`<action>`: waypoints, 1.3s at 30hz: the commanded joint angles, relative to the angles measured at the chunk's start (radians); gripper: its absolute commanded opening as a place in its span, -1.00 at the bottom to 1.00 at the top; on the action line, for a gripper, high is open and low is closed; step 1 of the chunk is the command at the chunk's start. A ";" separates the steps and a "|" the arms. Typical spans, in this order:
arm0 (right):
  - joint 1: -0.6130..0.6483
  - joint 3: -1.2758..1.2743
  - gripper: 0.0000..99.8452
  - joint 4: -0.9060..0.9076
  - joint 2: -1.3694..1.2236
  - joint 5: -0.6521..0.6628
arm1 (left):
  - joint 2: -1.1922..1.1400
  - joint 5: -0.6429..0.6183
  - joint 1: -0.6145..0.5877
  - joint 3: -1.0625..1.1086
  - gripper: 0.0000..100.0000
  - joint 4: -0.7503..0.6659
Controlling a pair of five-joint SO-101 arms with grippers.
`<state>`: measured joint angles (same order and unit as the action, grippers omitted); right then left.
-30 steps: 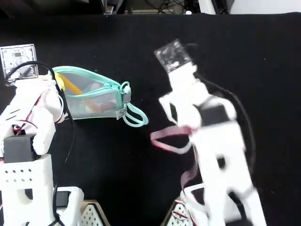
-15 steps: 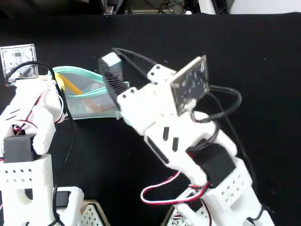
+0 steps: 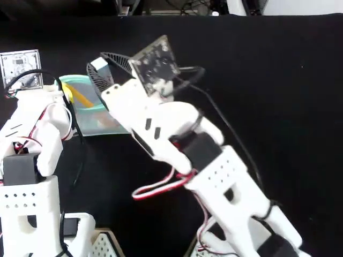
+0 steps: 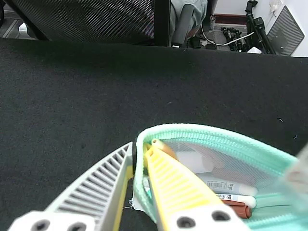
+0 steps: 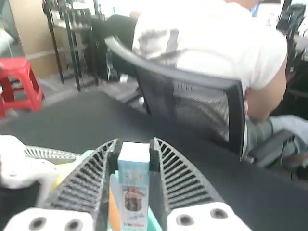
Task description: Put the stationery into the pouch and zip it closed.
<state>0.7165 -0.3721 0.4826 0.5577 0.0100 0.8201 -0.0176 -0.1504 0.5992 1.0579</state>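
Leftmost, left hand closed narrowly on one end of the mint pouch: yellow finger inside the mouth, grey finger outside, rim pinched between. Presumably gripped thus to anchor the pouch on the tabletop and to keep the mouth gaping for loading. Inside, pens lying lengthwise against the mesh wall. Mouth open, zip not yet drawn.

Next rightward, near the pouch's far edge in the high view, right hand clamped on a small pale-blue box, likely an eraser. Box held lengthwise between the ribbed black fingers, one end just proud of the tips. Apparently carried end-on so as to slip through the narrow opening rather than bridge it. Whether directly over the mouth: not determinable. In the right wrist view, mint rim close beside the box, so probably near the release point.

Further right, bare black tabletop crossed by the right arm's white links and cabling.

Remaining, by estimate: release of the box into the pouch, then drawing of the zip.
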 commanded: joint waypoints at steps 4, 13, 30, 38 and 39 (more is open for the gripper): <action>0.003 -0.013 -0.98 -0.029 -0.077 -0.005 | -0.055 -0.003 0.004 0.176 -0.94 0.011; -0.020 -0.110 -0.97 -0.014 -0.097 0.086 | -0.055 -0.003 0.007 0.176 -0.94 0.011; -0.021 0.153 -0.31 0.532 0.177 0.150 | -0.055 -0.003 0.005 0.177 -0.94 0.011; -0.005 -0.090 -0.30 0.551 0.223 0.256 | -0.055 -0.003 0.007 0.176 -0.94 0.011; -0.005 -0.130 -0.30 0.500 0.209 0.262 | -0.055 -0.003 0.007 0.176 -0.94 0.011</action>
<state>0.7073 -0.4196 1.0840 0.7802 0.2417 0.8201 -0.0176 -0.1488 0.5992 1.0579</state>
